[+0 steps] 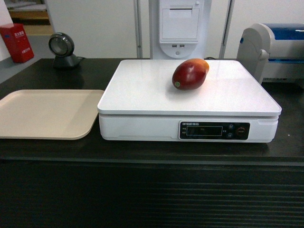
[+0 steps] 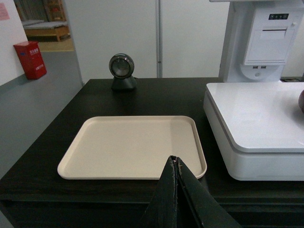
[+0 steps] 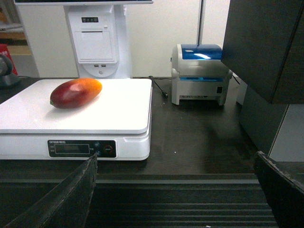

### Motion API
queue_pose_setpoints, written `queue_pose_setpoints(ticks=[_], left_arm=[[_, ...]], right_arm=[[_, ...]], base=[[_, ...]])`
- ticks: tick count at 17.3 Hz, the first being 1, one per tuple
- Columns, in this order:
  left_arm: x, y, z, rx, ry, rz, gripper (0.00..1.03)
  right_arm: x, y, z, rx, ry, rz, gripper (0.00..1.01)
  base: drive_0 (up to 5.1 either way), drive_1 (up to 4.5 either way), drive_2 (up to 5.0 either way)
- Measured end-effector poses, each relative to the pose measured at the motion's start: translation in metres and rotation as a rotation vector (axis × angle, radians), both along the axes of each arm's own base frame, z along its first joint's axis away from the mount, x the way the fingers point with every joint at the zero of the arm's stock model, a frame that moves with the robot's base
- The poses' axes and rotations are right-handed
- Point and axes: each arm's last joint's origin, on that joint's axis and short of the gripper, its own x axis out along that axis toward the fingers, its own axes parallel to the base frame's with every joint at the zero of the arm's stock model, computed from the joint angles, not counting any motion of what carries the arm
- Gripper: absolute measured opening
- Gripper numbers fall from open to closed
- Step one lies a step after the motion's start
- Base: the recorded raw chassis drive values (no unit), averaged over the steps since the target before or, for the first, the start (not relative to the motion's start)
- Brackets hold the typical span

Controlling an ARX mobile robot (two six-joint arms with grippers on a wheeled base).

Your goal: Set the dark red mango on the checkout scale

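Note:
The dark red mango [image 1: 190, 73] lies on its side on the white platform of the scale [image 1: 142, 90], toward the back, yellow-orange end pointing away; it also shows in the right wrist view, mango [image 3: 75, 92] on scale [image 3: 123, 109]. The scale stands on the black checkout counter [image 1: 142, 156] with its ribbed front. Neither gripper appears in the head view. My left gripper [image 2: 175, 161] is shut and empty, in front of the counter near the beige tray's front right corner. My right gripper [image 3: 175, 164] is open wide, empty, before the counter's front right of the scale.
A beige tray [image 1: 42, 114] lies left of the scale. A round scanner [image 1: 61, 47] stands at the back left, a white terminal [image 1: 179, 28] behind the scale, a blue-and-grey printer [image 1: 275, 50] at the back right. A dark cabinet [image 3: 266, 47] rises at the right.

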Motion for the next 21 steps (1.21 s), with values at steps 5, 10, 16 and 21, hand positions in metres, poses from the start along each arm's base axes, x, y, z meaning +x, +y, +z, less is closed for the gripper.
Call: queue_pose_setpoints(ticks=[5, 10, 16, 21], left_arm=[[-0.007, -0.001, -0.005, 0.0, 0.001, -0.019, 0.02], [-0.021, -0.001, -0.016, 0.001, -0.029, -0.018, 0.02], [-0.032, -0.001, -0.017, 0.0, -0.014, -0.018, 0.02], [-0.038, -0.001, -0.017, 0.0, -0.016, -0.018, 0.02]], right_arm=[[0.0, 0.0, 0.0, 0.0, 0.0, 0.0, 0.98], [0.0, 0.0, 0.0, 0.0, 0.0, 0.0, 0.98], [0.0, 0.0, 0.0, 0.0, 0.0, 0.0, 0.98], [0.0, 0.0, 0.0, 0.0, -0.001, 0.0, 0.98]], base=[[0.0, 0.0, 0.0], [0.0, 0.0, 0.0], [0.0, 0.0, 0.0], [0.0, 0.0, 0.0]])
